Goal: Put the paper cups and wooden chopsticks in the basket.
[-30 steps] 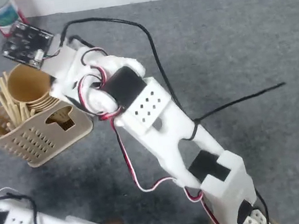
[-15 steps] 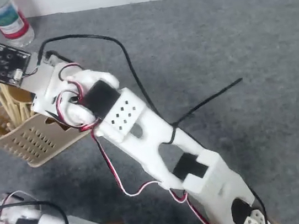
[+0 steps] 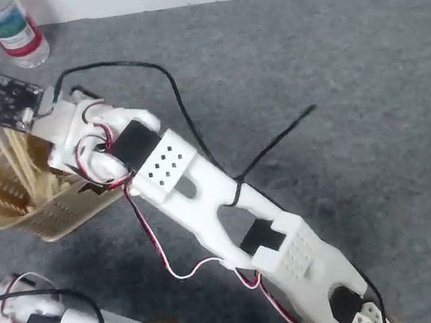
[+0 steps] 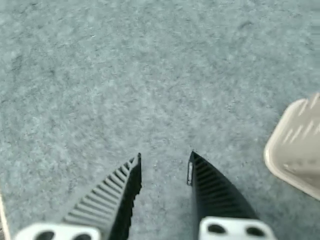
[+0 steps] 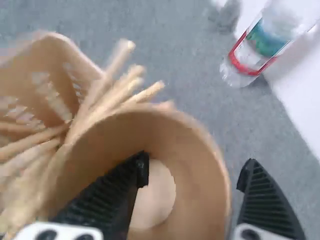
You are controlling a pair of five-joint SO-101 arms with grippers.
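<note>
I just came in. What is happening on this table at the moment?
The right gripper is above the basket and straddles the wall of a paper cup: one finger inside, one outside, jaws apart. The cup is right next to the wooden chopsticks that stand in the basket. The left gripper hangs open over the grey carpet, holding nothing.

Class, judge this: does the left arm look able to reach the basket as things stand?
Likely yes: its open end effector hangs over bare carpet, the basket beside it, nothing between them.
</note>
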